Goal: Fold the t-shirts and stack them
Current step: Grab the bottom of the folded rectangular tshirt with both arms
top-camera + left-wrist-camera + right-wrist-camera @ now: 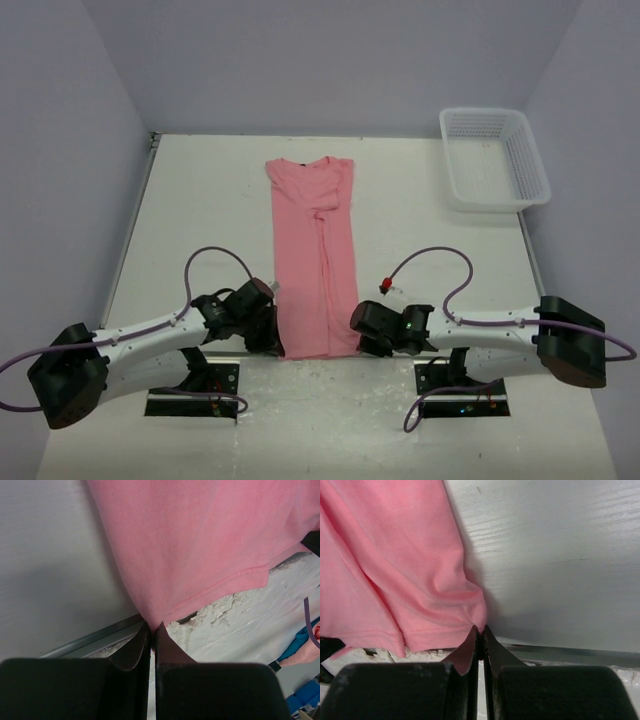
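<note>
Both tools are clenched on the hem of the t-shirt (315, 260), one at each near corner. In its wrist view the left tool (152, 626) has its dark fingers pressed together with a small point of pink fabric nipped at the very tips, and the stitched hem runs off to the right of them. The right tool (481, 628) shows the same: jaws together, the hem's corner caught at the tips and the cloth bunching up and away to the left.

From above, the t-shirt lies folded lengthwise into a narrow strip down the middle of the worktop (200, 220), with its collar towards the far edge and its hem close to the near edge, between the two arms. A long crease runs down its length, and one short sleeve shows at the far end.

A white mesh basket (497, 203) sits in the far right corner of the worktop, well apart from the t-shirt.
</note>
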